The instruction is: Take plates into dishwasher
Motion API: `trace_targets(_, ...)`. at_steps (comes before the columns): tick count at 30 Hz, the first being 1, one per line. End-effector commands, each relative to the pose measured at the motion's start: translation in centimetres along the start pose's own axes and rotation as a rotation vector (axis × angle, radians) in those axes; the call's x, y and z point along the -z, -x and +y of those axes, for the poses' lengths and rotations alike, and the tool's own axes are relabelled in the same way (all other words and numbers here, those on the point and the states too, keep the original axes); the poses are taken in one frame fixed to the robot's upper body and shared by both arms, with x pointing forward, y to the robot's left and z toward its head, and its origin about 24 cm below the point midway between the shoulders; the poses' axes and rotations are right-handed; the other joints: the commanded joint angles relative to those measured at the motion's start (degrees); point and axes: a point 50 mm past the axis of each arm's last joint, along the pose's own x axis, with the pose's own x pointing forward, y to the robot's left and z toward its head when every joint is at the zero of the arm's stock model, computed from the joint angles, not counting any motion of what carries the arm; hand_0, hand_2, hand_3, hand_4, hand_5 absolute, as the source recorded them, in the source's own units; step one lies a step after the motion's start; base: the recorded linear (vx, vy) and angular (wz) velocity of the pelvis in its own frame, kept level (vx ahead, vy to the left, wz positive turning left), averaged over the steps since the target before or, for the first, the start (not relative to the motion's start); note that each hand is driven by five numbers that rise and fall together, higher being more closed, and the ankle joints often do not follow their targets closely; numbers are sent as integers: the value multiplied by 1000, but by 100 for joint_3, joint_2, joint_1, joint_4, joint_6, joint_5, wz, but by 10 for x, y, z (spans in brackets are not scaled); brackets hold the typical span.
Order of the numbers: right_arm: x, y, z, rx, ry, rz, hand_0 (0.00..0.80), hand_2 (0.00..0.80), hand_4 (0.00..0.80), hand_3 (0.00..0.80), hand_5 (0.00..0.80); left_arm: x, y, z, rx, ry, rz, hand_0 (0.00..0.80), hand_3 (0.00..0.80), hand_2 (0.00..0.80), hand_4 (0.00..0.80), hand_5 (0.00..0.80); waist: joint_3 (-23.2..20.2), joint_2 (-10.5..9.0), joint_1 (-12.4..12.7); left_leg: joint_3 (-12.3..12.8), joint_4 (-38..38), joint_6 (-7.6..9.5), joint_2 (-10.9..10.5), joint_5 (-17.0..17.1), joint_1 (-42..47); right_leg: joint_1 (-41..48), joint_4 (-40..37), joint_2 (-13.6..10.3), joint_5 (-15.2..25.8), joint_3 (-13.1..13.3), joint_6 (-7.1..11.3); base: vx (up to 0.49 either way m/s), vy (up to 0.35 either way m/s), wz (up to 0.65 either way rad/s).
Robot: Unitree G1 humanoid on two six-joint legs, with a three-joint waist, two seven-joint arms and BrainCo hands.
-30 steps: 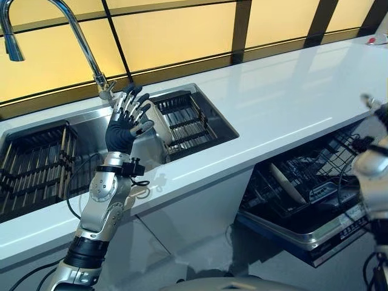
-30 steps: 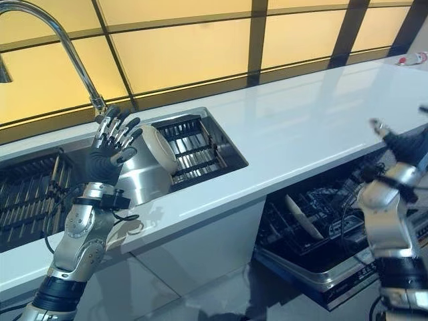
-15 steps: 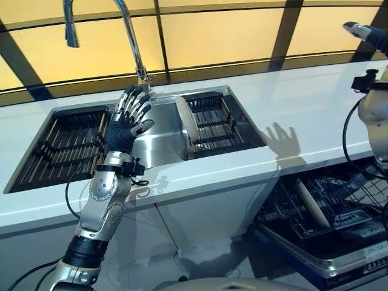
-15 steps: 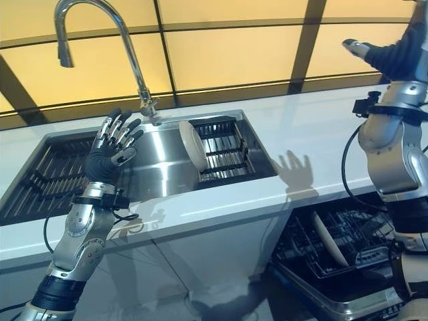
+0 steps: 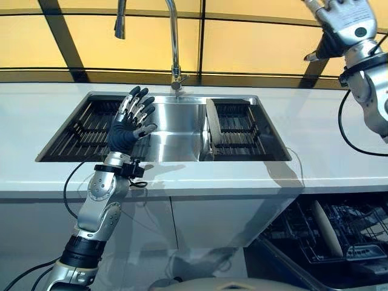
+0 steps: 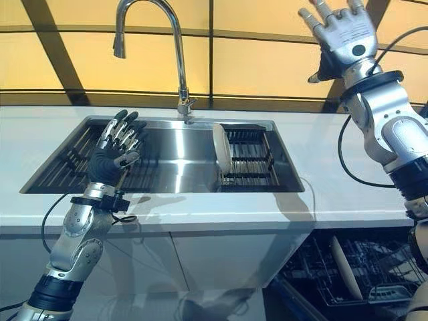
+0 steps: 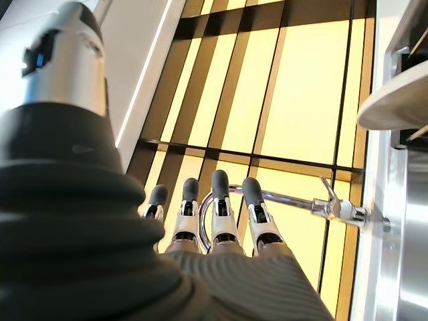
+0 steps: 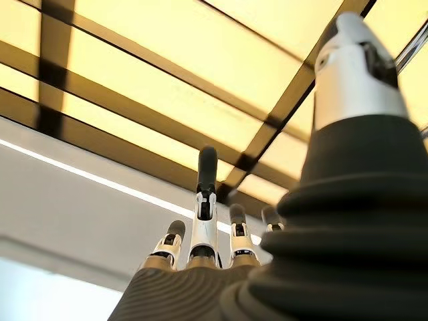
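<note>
A pale plate (image 5: 213, 127) stands on edge in the rack (image 5: 242, 127) at the right end of the steel sink (image 5: 170, 130); its edge also shows in the left wrist view (image 7: 394, 100). Another plate (image 5: 326, 227) stands in the open dishwasher's lower rack (image 5: 357, 233) at lower right. My left hand (image 5: 130, 121) is open, fingers straight up, over the sink's left part, holding nothing. My right hand (image 6: 341, 30) is open and empty, raised high at the upper right, far above the counter.
A tall curved tap (image 5: 173, 42) rises behind the sink. A dark rack (image 5: 85, 130) fills the sink's left side. The white counter (image 5: 339, 145) runs along both sides. Yellow wall panels with dark bars stand behind.
The camera has swung left, so the sink is now centred. My right hand has risen from beside the dishwasher to high at the upper right. My left hand keeps its pose.
</note>
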Motion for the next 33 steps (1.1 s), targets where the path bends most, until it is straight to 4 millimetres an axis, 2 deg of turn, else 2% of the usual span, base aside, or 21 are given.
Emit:
trace_targets(1, 37, -13, -39, 45, 181, 77, 0, 0, 0, 0, 0, -12, 1, 3, 58, -27, -27, 0, 0, 0, 0, 0, -163, -191, 209, -94, 6, 415, -372, -447, 34, -312, 55, 339, 56, -66, -97, 82, 16, 25)
trace_targets(5, 40, -23, -44, 43, 247, 94, 0, 0, 0, 0, 0, -16, -6, -3, 91, -21, -65, 0, 0, 0, 0, 0, 32, -200, 274, -183, 6, 419, -389, -360, -237, -561, 55, 351, 115, -19, -94, -2, 12, 14)
trace_targets(9, 38, -35, -56, 92, 303, 124, 0, 0, 0, 0, 0, -30, -23, -12, 123, -34, -160, 0, 0, 0, 0, 0, 455, -202, 309, -279, 6, 436, -406, -224, -686, -984, 55, 377, 211, 58, -79, -165, -5, 19)
trace_targets(16, 34, -43, -65, 122, 341, 123, 0, 0, 0, 0, 0, -41, -29, -18, 130, -44, -230, 0, 0, 0, 0, 0, 915, -293, 334, -236, 6, 408, -329, -178, -984, -1278, 55, 420, 282, 119, -94, -61, -15, 8)
trace_targets(24, 21, -49, -59, 100, 343, 76, 0, 0, 0, 0, 0, -42, -29, -22, 146, -46, -240, 0, 0, 0, 0, 0, 1112, -390, 407, -219, 6, 384, -316, -183, -1035, -1328, 55, 427, 292, 35, -125, 1, 3, 2)
trace_targets(33, 19, -52, -56, 87, 348, 69, 0, 0, 0, 0, 0, -49, -33, -22, 177, -54, -277, 0, 0, 0, 0, 0, 1255, -438, 475, -257, 6, 350, -347, -164, -1139, -1433, 55, 433, 315, -81, -149, -9, -12, 9)
